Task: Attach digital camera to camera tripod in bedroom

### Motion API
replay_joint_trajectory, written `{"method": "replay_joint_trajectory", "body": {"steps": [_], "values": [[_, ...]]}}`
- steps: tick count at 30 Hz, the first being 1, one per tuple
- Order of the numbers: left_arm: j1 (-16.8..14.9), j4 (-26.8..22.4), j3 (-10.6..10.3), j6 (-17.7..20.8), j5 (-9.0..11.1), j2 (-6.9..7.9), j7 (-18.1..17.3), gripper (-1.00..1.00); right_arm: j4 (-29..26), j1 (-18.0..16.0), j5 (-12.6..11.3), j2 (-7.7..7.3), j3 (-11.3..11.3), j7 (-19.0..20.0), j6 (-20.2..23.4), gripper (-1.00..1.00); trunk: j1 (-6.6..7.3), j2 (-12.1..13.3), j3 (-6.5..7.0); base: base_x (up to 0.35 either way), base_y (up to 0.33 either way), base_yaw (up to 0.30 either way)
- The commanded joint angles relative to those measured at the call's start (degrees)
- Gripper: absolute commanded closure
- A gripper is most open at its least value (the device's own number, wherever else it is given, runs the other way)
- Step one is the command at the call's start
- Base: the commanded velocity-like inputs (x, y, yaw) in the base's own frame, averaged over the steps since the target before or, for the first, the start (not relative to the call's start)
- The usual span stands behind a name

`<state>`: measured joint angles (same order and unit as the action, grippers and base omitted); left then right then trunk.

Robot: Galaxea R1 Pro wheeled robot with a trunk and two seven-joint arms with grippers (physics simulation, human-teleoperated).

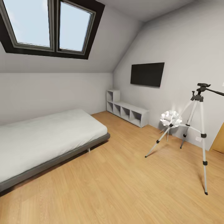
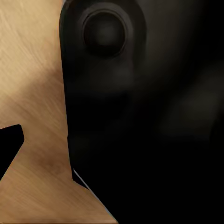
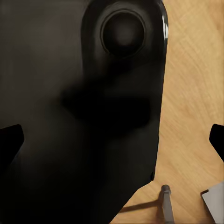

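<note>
Tripod placement first: the camera tripod (image 1: 199, 124) stands upright on the wood floor (image 1: 124, 186) at the right of the head view, legs spread, black pan head on top, a white ball-cluster lamp (image 1: 170, 118) just behind it. A low grey bed (image 1: 46, 140) lies well apart to the left. Both wrist views show dark robot bodywork over floor; finger tips barely show at the edges, so spacing cannot be judged.
</note>
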<state>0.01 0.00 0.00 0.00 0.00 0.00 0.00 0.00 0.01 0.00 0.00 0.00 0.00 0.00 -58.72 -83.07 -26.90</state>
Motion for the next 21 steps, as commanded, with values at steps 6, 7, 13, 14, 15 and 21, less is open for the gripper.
{"method": "replay_joint_trajectory", "body": {"steps": [6,7,13,14,15,21], "values": [[0.17,-1.95,1.95,-1.26,1.93,-0.73,-0.21,-1.0,-0.09,0.06,0.64,0.18,0.81,0.18,-0.15,-1.0,0.0,-0.01,-0.03,0.0,0.0,0.0],[0.17,-1.88,1.8,-1.13,2.25,-0.71,-0.24,-1.0,-0.09,0.06,0.62,0.06,0.74,0.22,-0.14,-1.0,0.0,-0.01,-0.03,0.0,0.0,0.0],[0.17,-2.37,1.97,-1.17,2.58,-0.68,-0.33,-1.0,-0.09,0.07,0.54,-0.29,0.49,0.33,-0.1,-1.0,0.0,-0.01,-0.03,0.0,0.0,0.0],[0.17,-2.42,2.02,-1.2,2.9,-0.67,-0.34,-1.0,-0.09,0.07,0.54,-0.3,0.48,0.33,-0.09,-1.0,0.0,-0.01,-0.03,0.0,0.0,0.0],[0.17,-2.46,2.05,-1.22,3.22,-0.66,-0.36,-1.0,-0.09,0.07,0.54,-0.31,0.47,0.34,-0.09,-1.0,0.0,-0.01,-0.03,0.0,0.0,0.0],[0.17,-2.59,2.16,-1.29,4.8,-0.63,-0.42,-1.0,-0.09,0.08,0.53,-0.34,0.46,0.39,-0.09,-1.0,0.0,-0.01,-0.03,0.0,0.0,0.0]]}}
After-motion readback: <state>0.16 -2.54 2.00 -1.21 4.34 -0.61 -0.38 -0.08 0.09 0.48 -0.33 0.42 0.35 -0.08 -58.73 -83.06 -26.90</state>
